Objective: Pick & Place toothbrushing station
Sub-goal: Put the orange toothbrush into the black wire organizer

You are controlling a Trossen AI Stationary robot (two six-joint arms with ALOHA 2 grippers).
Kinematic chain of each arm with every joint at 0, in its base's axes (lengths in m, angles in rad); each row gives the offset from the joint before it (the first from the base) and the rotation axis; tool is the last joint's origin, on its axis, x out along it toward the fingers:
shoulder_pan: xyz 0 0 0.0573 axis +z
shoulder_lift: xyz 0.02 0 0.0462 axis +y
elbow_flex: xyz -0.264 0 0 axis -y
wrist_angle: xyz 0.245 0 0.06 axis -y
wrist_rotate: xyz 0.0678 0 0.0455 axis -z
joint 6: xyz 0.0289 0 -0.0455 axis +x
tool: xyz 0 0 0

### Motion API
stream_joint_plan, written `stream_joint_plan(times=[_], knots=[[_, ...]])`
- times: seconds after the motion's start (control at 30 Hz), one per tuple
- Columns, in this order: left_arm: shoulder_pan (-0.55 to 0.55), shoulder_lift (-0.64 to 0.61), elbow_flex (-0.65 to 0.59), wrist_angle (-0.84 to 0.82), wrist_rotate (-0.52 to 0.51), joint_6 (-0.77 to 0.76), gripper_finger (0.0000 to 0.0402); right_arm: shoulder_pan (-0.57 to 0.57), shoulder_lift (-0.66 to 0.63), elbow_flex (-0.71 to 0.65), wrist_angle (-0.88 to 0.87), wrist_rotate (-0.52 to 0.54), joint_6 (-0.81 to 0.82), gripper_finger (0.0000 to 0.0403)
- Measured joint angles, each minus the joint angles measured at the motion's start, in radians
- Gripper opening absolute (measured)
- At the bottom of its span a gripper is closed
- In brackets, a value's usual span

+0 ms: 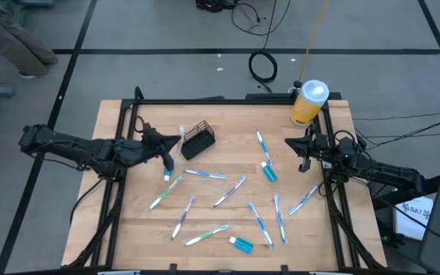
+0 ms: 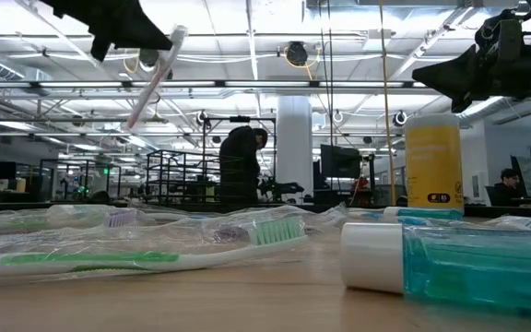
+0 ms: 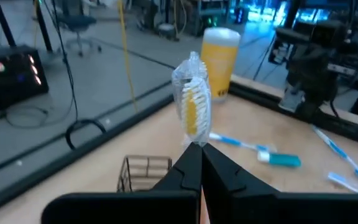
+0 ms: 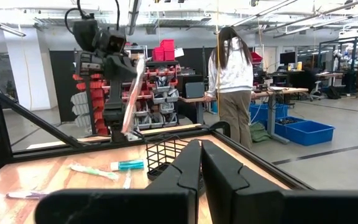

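Note:
The black wire-mesh caddy [image 1: 198, 140] stands on its base at the far middle-left of the wooden table; it also shows in the left wrist view [image 3: 145, 172] and in the right wrist view [image 4: 166, 155]. My left gripper [image 1: 165, 150] hangs above the table just left of the caddy. It is shut on a toothbrush in clear wrap [image 3: 192, 93], which also shows in the low view [image 2: 150, 83]. My right gripper [image 1: 299, 150] is shut and empty, raised above the table near its right edge, in front of the yellow bottle. My left gripper pinches the wrapped toothbrush between its two fingers, just below the head with yellow bristles [image 3: 194, 138]. The head sticks out past the fingertips. The brush is lifted clear of the table and slants, its other end [image 2: 134, 120] hanging below the gripper.
Several wrapped toothbrushes [image 1: 228, 191] and two small blue tubes [image 1: 269, 173] lie scattered over the near and right parts of the table. A yellow bottle with a white cap [image 1: 309, 103] stands at the far right corner. A person [image 4: 232, 74] stands in the room beyond.

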Motion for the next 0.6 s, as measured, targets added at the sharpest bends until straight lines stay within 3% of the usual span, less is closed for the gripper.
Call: stream_joint_plan(times=[0.17,0.33,0.6], knots=[[0.036,0.000,0.000,0.075,-0.078,0.084,0.0000,0.000,0.000,0.000,0.000,0.000,-0.019,0.0009],[0.080,0.000,0.000,0.076,-0.146,0.008,0.0000,0.000,0.000,0.000,0.000,0.000,-0.030,0.0009],[0.133,0.116,-0.001,0.167,-0.154,0.038,0.0000,0.000,0.000,0.000,0.000,0.000,-0.047,0.0009]])
